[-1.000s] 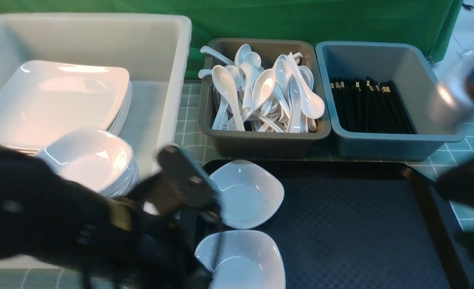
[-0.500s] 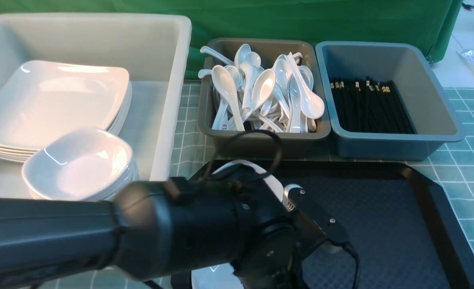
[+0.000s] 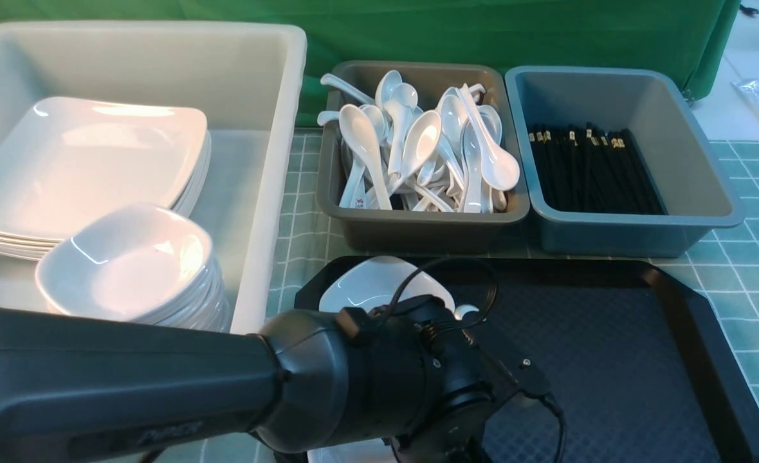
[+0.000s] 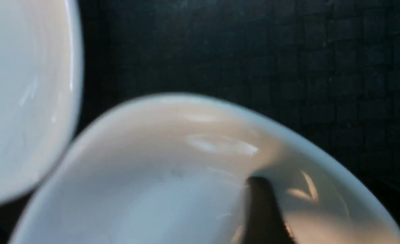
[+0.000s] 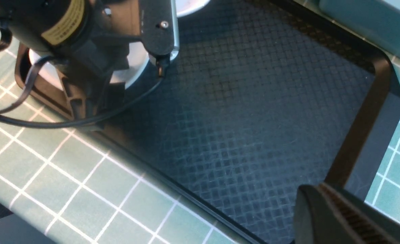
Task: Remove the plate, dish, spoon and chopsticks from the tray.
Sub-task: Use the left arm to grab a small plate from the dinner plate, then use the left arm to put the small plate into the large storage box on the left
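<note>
Two small white dishes sit at the left end of the black tray (image 3: 611,360). The far dish (image 3: 370,286) is partly hidden by my left arm (image 3: 161,386). The near dish (image 4: 173,176) is almost wholly under that arm. My left gripper (image 4: 308,189) is open at the near dish's rim. One black finger (image 4: 262,206) is inside the bowl; the other is hidden. My right gripper (image 5: 325,189) is shut and empty above the tray's near right corner. No plate, spoon or chopsticks show on the tray.
A white tub (image 3: 276,128) at the back left holds stacked plates (image 3: 90,161) and stacked dishes (image 3: 128,263). A grey bin (image 3: 418,225) holds several spoons (image 3: 418,141). A blue-grey bin (image 3: 617,235) holds several chopsticks (image 3: 592,170). Green checked cloth covers the table.
My left arm has swung in over the tray's left end and come down onto the near dish, hiding it. My right arm has left the front view.
</note>
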Controlling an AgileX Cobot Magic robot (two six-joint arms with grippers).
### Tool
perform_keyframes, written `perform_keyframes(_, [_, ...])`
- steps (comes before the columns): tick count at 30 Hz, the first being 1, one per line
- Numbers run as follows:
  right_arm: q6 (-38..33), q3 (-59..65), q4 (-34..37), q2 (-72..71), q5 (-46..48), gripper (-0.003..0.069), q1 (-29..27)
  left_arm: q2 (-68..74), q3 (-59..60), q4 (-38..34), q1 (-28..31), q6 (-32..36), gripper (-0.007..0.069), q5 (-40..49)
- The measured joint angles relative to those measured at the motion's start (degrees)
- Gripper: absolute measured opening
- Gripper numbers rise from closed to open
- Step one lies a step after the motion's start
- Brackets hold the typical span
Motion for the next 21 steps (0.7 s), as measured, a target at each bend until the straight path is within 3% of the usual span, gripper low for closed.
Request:
perform_keyframes(3, [-0.66,0.00,0.00,0.00,0.00,0.0034,0.00,-0.70,0.00,-0.55,-0.17,0.31,0.0239,1.38])
perform_keyframes(7, [-0.97,0.00,0.02,0.00,0.00,0.0035,0.00,-2.67,0.00,-2.87,-1.89,3.59,0.0204,1.99])
perform_keyframes(13, [-1.01,0.00,0.02,0.00,0.00,0.0035,0.00,-13.18,0.05,-6.45,-6.55,4.50,0.0030,4.84])
perform_keyframes(17, [-1.01,0.00,0.02,0.00,-0.37,0.0035,0.00,-20.52,0.05,-4.58,-6.84,4.57,0.0022,7.52])
perform_keyframes(21, [-1.01,0.00,0.02,0.00,-3.16,0.0035,0.00,-32.68,0.05,5.31,-6.84,5.69,0.0022,13.48])
